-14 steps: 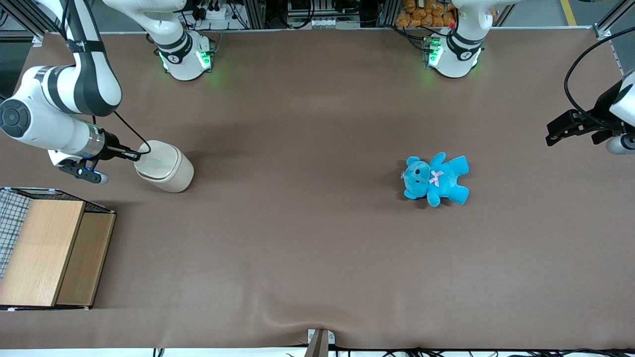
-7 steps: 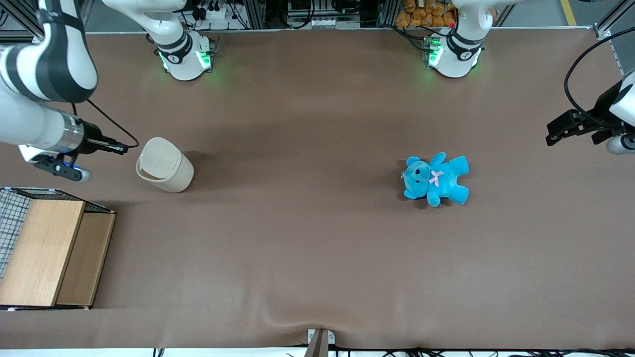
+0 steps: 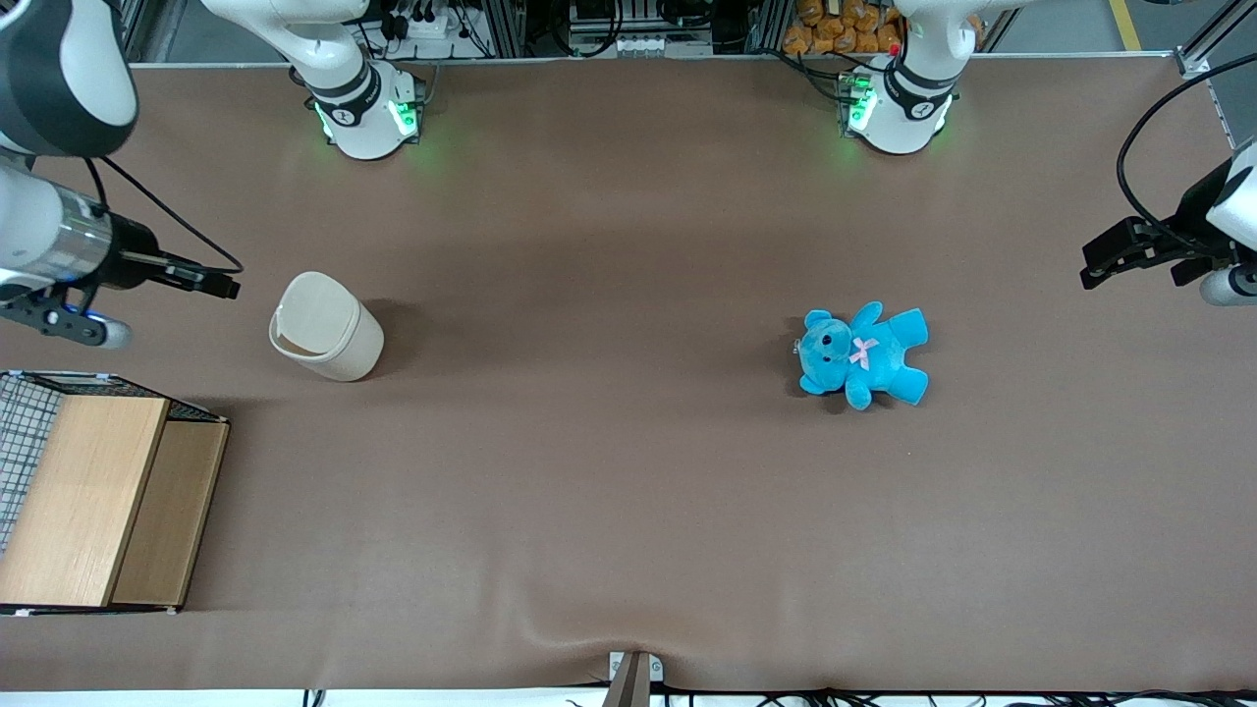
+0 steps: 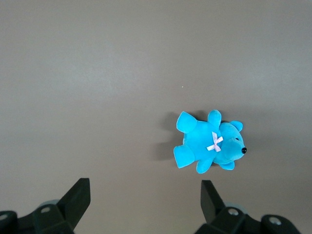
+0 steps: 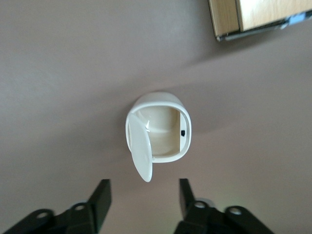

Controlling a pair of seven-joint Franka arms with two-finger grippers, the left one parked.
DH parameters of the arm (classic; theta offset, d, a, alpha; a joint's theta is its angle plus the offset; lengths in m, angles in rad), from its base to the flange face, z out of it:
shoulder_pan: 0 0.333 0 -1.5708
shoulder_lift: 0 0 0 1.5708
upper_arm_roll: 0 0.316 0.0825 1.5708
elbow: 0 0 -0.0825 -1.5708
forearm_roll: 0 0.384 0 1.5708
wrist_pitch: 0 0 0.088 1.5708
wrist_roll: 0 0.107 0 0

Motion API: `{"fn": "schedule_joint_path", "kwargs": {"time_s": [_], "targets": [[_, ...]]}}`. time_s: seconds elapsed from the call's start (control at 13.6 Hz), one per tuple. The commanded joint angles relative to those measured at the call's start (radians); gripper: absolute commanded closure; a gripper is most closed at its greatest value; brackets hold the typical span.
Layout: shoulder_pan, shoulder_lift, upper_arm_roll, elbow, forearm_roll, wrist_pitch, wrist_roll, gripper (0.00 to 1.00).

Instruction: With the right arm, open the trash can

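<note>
Gripper (image 3: 228, 288) has pulled back from the trash can (image 3: 326, 327) since a second ago, when its tip was at the lid; right arm (image 3: 49, 245) has swung toward its own end of the table and risen; can itself hasn't shifted.

Gripper now hangs clear of the can, touching nothing; in the right wrist view its fingers (image 5: 100, 195) are spread with nothing between them.

Lid (image 5: 141, 148) stands swung up on its hinge, edge-on to the wrist camera; the cavity is visible inside, so the opening looks done; I'd call this the retreat step. Next move, as I judge it, only needs the arm to keep clear of the raised lid so it doesn't get knocked shut; no further contact needed.

Can sits toward the working arm's end of the table, farther from the front camera than the wooden box (image 3: 93, 496), well apart from the blue teddy (image 3: 864, 353).

Orientation: appears upright on its base, long axis vertical, mouth facing up; lid stands along one edge of the mouth.
</note>
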State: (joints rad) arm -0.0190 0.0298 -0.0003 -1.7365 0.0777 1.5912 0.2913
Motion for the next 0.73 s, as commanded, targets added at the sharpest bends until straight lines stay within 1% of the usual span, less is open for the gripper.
{"fn": "schedule_joint_path", "kwargs": {"time_s": [0.0, 0.29, 0.51, 0.66], "targets": [[-0.002, 0.012, -0.006, 0.113, -0.001, -0.045, -0.01, 0.0], [-0.009, -0.004, -0.014, 0.17, -0.004, -0.071, -0.115, 0.0], [-0.019, -0.028, -0.05, 0.195, -0.003, -0.106, -0.211, 0.0], [-0.019, -0.047, -0.056, 0.195, -0.004, -0.115, -0.266, 0.0]]}}
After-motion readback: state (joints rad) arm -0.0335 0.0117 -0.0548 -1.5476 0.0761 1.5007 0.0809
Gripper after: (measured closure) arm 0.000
